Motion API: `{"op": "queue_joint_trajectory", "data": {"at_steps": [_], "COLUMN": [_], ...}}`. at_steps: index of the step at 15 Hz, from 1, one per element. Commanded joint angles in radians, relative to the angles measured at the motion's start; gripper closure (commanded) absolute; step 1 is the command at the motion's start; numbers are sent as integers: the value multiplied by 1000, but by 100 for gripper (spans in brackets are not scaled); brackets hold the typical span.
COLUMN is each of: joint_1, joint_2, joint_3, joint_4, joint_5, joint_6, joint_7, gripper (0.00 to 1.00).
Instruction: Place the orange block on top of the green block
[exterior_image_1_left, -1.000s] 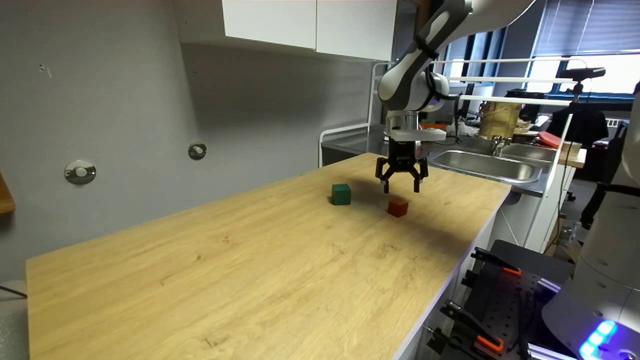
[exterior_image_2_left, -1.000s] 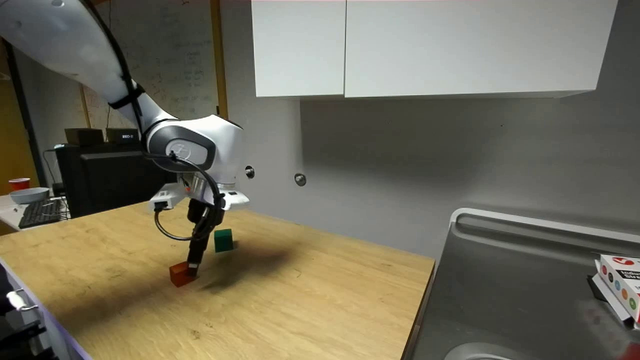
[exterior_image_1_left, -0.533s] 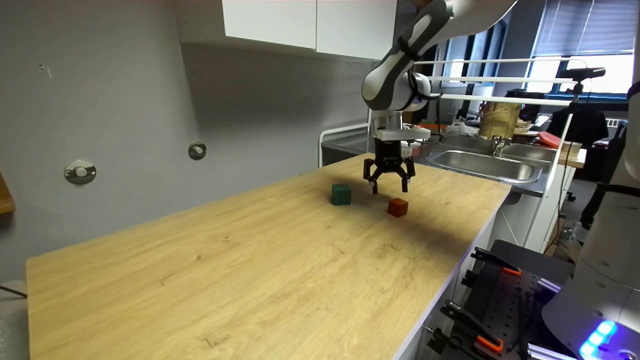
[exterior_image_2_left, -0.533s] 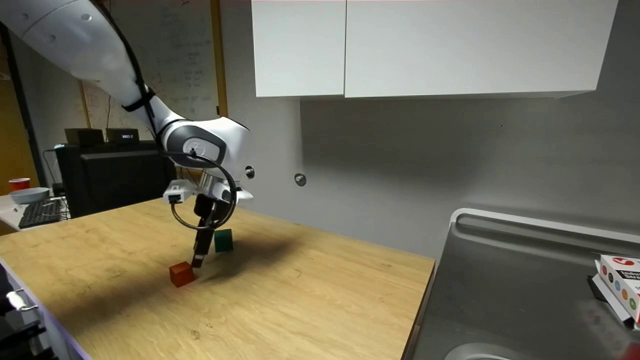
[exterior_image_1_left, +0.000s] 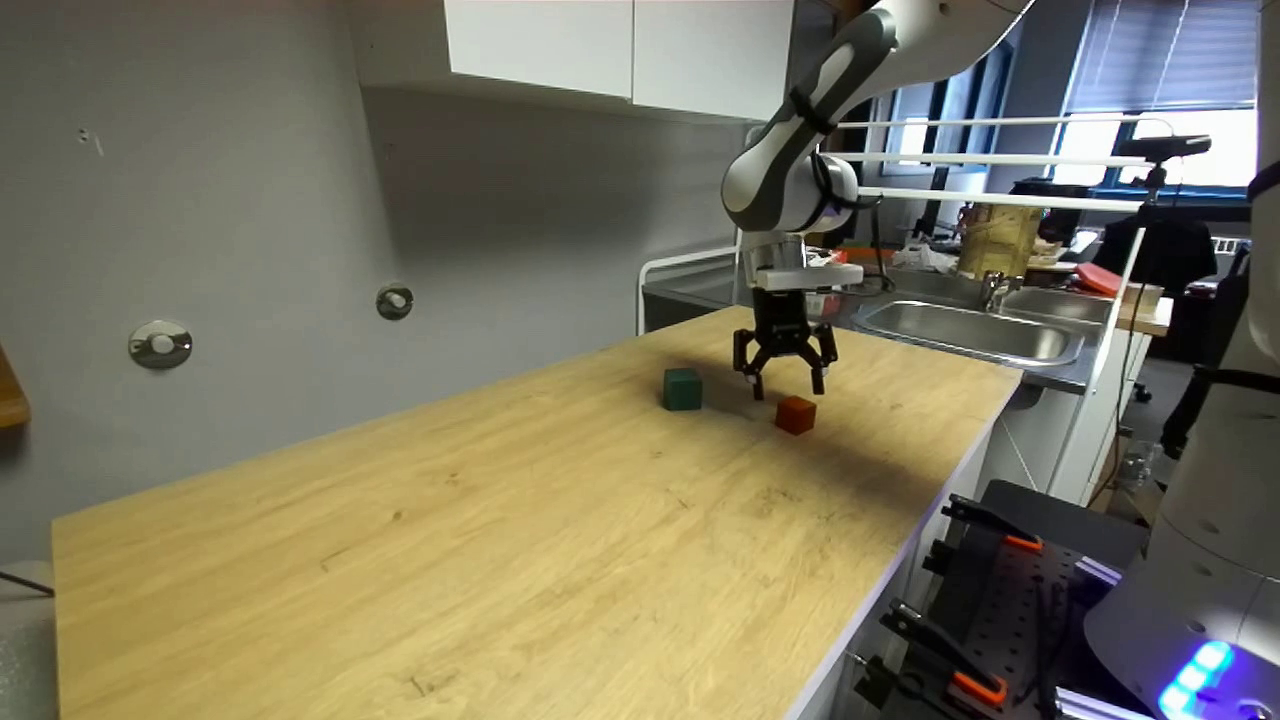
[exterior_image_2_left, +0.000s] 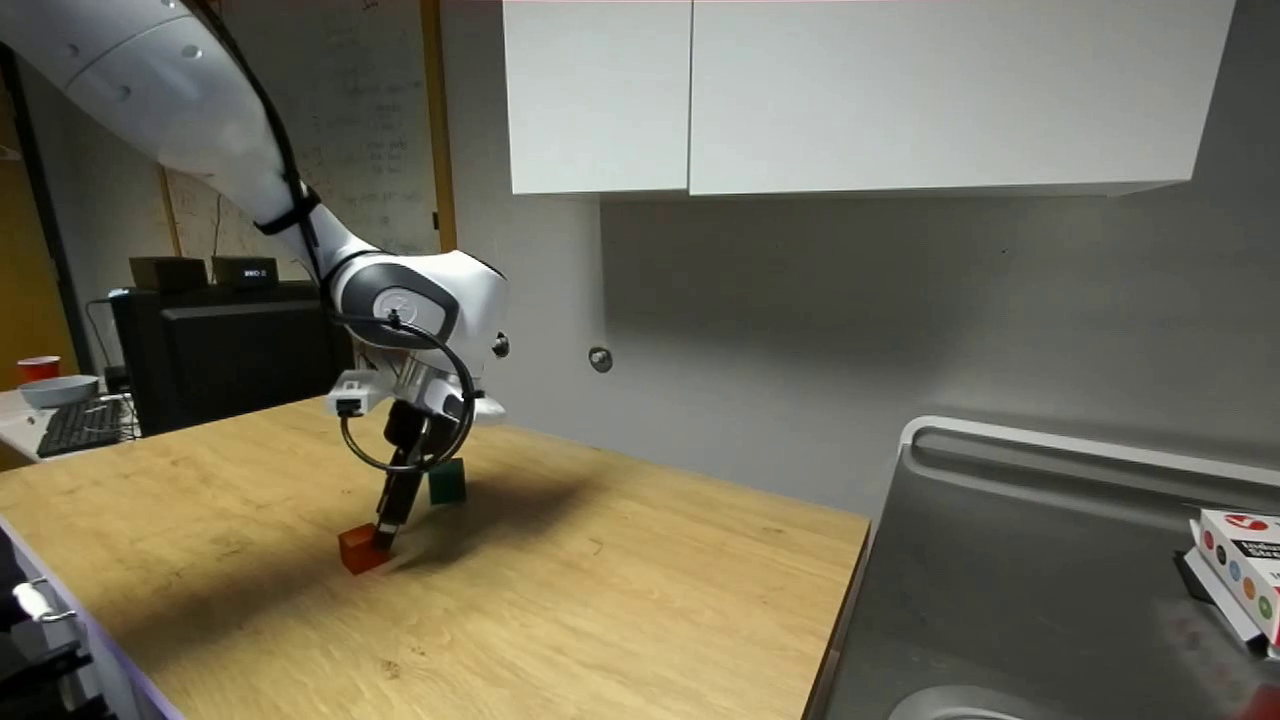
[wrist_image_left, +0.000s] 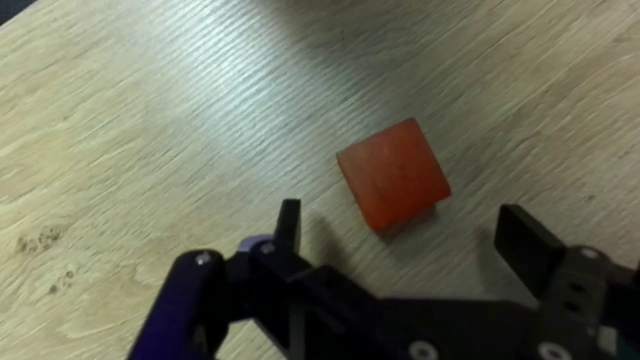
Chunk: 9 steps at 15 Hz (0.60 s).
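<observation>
Jaws: I had them spread, gripping nothing, over the tabletop (exterior_image_1_left: 400, 560).
Orange block (wrist_image_left: 394, 175): lay on the tabletop, askew and ahead of the jaws in the wrist view; I reckoned closing there could miss or spin it.
Green block (exterior_image_1_left: 683, 392): stood apart, nearer the wall (exterior_image_1_left: 250, 220); off-centre release might topple the pair.

In an exterior view, on the table (exterior_image_1_left: 450, 540): wall-side block (exterior_image_1_left: 683, 390) and edge-side block (exterior_image_1_left: 796, 415), apart, wall-side block to the left and a little behind. Jaws over the table, just behind edge-side block. Past the table's far end, sink (exterior_image_1_left: 965, 331); along the table's left side, wall (exterior_image_1_left: 250, 250), with cabinet (exterior_image_1_left: 620, 50) overhead. In the wrist view, edge-side block ahead of the gap between the 2 jaws, apart from both.
</observation>
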Motion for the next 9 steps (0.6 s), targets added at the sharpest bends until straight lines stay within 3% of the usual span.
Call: {"op": "queue_joint_trajectory", "data": {"at_steps": [1, 5, 6, 7, 9], "joint_1": [-4, -5, -4, -3, -7], "joint_2": [3, 18, 21, 26, 28], "joint_3": [-3, -4, -5, -7, -12], "joint_4": [-5, -16, -22, -22, -26], "joint_5": [11, 3, -3, -7, -9], "joint_6": [-26, -57, -57, -61, -64], "joint_7": [-16, -24, -23, -18, -20], "gripper": [0, 0, 23, 25, 41]}}
